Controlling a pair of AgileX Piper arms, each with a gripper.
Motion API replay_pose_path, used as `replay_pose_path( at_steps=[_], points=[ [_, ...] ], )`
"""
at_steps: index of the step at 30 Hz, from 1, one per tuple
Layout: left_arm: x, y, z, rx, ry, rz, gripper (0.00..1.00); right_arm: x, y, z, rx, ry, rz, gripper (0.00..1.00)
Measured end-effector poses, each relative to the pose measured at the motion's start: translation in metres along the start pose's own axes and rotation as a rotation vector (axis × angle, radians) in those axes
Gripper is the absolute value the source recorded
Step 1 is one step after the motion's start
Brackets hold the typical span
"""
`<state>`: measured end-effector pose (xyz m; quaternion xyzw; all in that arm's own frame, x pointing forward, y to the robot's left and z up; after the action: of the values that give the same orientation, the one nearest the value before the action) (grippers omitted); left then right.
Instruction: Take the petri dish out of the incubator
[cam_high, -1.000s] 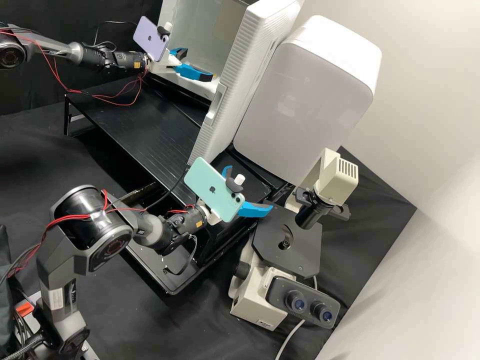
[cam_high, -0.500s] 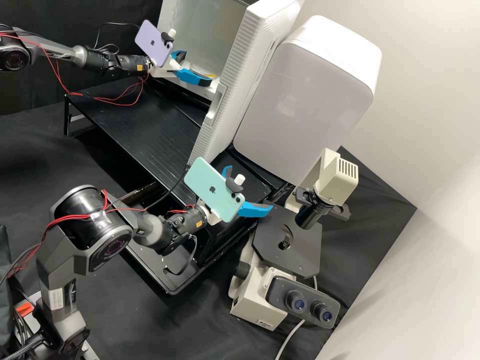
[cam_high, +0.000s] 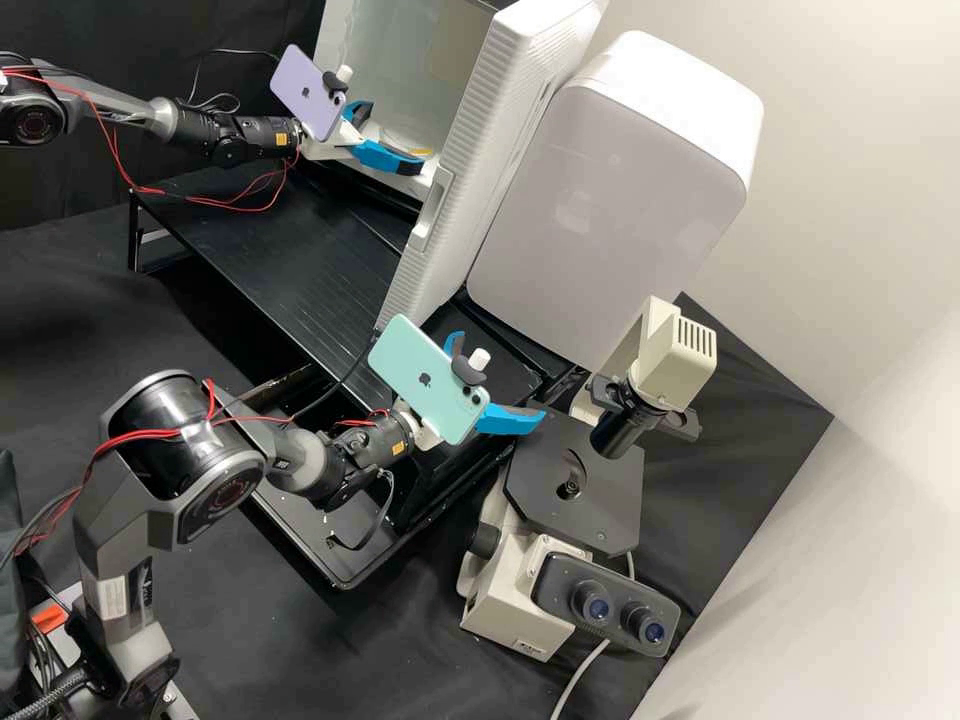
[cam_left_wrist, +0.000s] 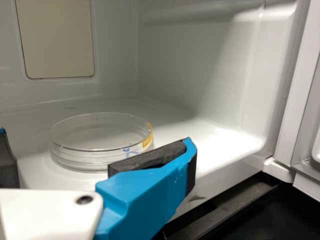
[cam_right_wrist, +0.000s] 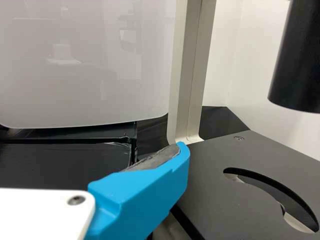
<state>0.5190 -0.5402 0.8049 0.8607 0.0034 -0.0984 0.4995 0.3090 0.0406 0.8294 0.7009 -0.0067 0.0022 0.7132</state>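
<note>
High camera looks down, taking in both spots: left wrist camera peers close past its bright blue fingers (cam_left_wrist: 150, 195) into the white plastic incubator (cam_left_wrist: 210, 75), right wrist's onto the flat black microscope stage (cam_right_wrist: 215, 210).

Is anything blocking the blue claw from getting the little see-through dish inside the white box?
No, nothing visible is in the way. The incubator door stands open. The petri dish sits alone on the incubator floor, just ahead of the open left gripper.

The left gripper (cam_high: 393, 132) is wearing a lilac phone (cam_high: 306, 80), the right gripper (cam_high: 497, 377) a mint phone (cam_high: 428, 380), grey arms (cam_high: 170, 470) trailing red cables (cam_high: 160, 186).
</note>
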Motion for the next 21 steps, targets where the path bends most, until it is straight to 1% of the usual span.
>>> replay_pose_path(
  at_steps=[10, 18, 21],
  points=[
    [0.002, 0.000, 0.000, 0.000, 0.000, 0.002, 1.00, 0.000, 0.000, 0.000, 0.000, 0.000, 0.000, 1.00],
    [0.014, 0.001, -0.001, -0.013, 0.001, 0.023, 1.00, 0.000, 0.000, 0.000, 0.000, 0.000, 0.000, 1.00],
    [0.017, 0.002, -0.002, 0.003, 0.005, 0.020, 1.00, 0.000, 0.000, 0.000, 0.000, 0.000, 0.000, 1.00]
  ],
)
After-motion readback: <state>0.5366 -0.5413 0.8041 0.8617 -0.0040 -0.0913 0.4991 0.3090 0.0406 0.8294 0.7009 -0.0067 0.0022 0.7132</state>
